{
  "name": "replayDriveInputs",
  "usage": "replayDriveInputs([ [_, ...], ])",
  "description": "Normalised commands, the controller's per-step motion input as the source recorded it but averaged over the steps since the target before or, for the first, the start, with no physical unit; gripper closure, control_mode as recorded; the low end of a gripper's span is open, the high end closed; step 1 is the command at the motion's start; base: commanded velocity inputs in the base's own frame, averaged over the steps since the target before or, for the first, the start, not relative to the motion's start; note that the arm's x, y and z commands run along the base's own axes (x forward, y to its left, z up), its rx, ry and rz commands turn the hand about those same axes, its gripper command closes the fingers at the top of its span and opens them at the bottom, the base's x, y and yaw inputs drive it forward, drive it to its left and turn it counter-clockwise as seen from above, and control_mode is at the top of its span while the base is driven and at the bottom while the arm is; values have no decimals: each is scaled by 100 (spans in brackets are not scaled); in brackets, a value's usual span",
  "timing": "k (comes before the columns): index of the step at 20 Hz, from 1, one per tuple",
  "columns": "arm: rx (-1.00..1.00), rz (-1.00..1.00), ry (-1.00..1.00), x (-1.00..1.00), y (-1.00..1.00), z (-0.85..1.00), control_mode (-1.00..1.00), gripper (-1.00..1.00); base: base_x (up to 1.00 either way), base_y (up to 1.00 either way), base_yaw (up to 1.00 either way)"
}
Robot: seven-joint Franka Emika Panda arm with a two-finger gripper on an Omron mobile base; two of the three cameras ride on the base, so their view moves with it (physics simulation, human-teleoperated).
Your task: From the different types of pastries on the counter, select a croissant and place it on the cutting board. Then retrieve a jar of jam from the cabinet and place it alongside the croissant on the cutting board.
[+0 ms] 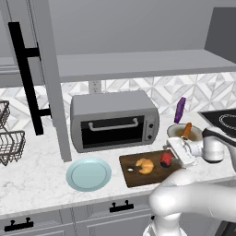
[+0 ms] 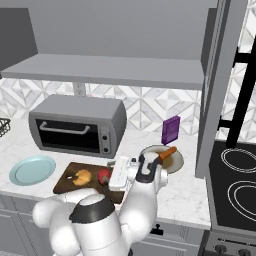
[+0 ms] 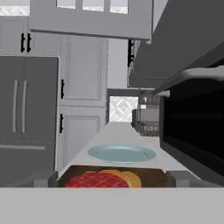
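The dark brown cutting board [image 1: 138, 177] lies on the white counter [image 1: 37, 179] in front of the toaster oven. On it rests the golden croissant [image 1: 145, 165], with the red jar of jam [image 1: 166, 159] standing just to its right. My gripper [image 1: 171, 156] reaches in sideways from the right at jar height. In the hand view its fingers [image 3: 43, 177] stand wide apart, open, on either side of the jar's red lid [image 3: 98, 180] without touching it. The croissant [image 3: 130, 178] peeks out behind the jar. The open grey cabinet [image 1: 138, 64] hangs above, its door [image 1: 46, 78] swung out.
A pale teal plate [image 1: 88, 174] lies left of the board. Behind stand the grey toaster oven [image 1: 114, 120], a purple box [image 1: 179, 109] and a bowl [image 1: 177, 131] holding an orange stick. Wire baskets [image 1: 10, 143] are at far left, a stovetop [image 2: 235, 185] at right.
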Motion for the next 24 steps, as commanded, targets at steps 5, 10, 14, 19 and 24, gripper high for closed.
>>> replayDriveInputs([
  [5,0,-3,0,-31,3,62,-100,-100,0,0,0],
  [10,-1,-7,0,-38,10,72,-100,-100,0,0,0],
  [14,-4,-6,0,-28,24,73,-100,-100,0,0,0],
  [19,-5,-2,0,-20,33,73,-100,-100,0,0,0],
  [24,-7,-1,0,-6,43,64,-100,-100,0,0,0],
])
